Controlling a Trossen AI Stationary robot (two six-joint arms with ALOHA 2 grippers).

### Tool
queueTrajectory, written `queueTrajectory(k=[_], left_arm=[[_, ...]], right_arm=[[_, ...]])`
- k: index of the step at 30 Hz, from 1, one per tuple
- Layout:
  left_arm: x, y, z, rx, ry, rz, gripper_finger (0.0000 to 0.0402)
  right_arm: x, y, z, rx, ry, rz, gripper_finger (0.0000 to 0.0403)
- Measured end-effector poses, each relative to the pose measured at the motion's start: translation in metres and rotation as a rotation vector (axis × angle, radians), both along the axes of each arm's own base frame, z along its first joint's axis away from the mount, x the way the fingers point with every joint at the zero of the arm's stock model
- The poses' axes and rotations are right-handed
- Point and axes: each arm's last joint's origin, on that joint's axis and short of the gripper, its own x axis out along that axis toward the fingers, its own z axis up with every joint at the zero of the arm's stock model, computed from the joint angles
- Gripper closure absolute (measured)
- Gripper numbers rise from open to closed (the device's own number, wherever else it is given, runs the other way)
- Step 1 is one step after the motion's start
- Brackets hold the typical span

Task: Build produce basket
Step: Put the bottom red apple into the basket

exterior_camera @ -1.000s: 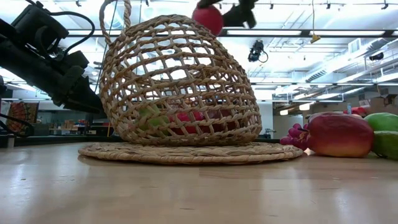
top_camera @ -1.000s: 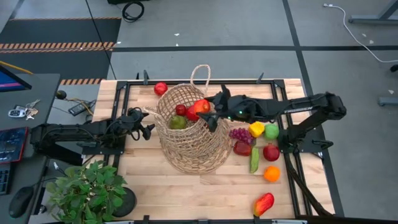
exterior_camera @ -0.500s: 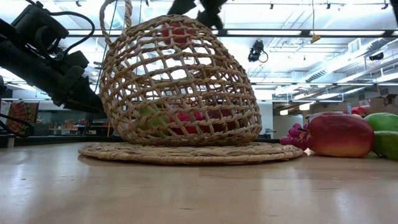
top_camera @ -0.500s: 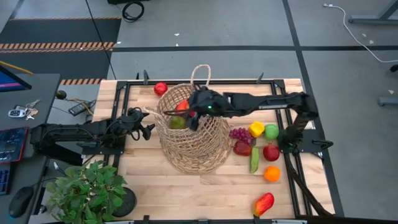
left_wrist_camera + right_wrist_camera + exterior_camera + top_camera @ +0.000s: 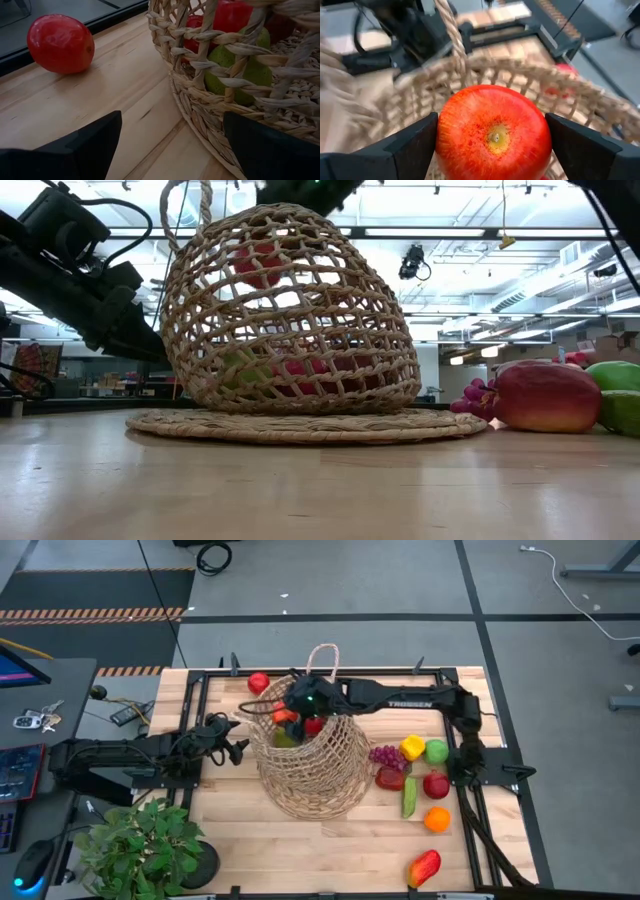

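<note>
Right gripper (image 5: 492,165) jaws grasping red apple (image 5: 493,132) over basket (image 5: 305,765): smooth, rigid, light, likely slippery; hold across widest middle. Left gripper (image 5: 170,145) jaws released beside basket.

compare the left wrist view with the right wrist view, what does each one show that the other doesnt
Only the left wrist view shows a green fruit lying inside the basket. Only the right wrist view shows a red apple between the right gripper fingers, over the basket mouth. Both show the wicker basket wall.
</note>
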Motion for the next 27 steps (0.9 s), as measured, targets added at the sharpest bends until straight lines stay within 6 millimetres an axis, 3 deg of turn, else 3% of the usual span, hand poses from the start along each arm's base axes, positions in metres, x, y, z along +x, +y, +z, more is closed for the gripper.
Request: queueTrajectory(k=[9, 20, 27], left_arm=[[0.000, 0.000, 0.000, 0.000, 0.001, 0.000, 0.0044], [0.000, 0.000, 0.000, -0.001, 0.002, -0.002, 0.0044], [0.000, 0.000, 0.000, -0.002, 0.001, -0.003, 0.0044]], right_arm=[[0.009, -0.039, -0.022, 0.103, 0.003, 0.045, 0.0039], [0.017, -0.035, -0.032, 0.123, 0.010, 0.143, 0.0039], [0.003, -0.032, -0.045, 0.266, 0.187, 0.172, 0.0039]])
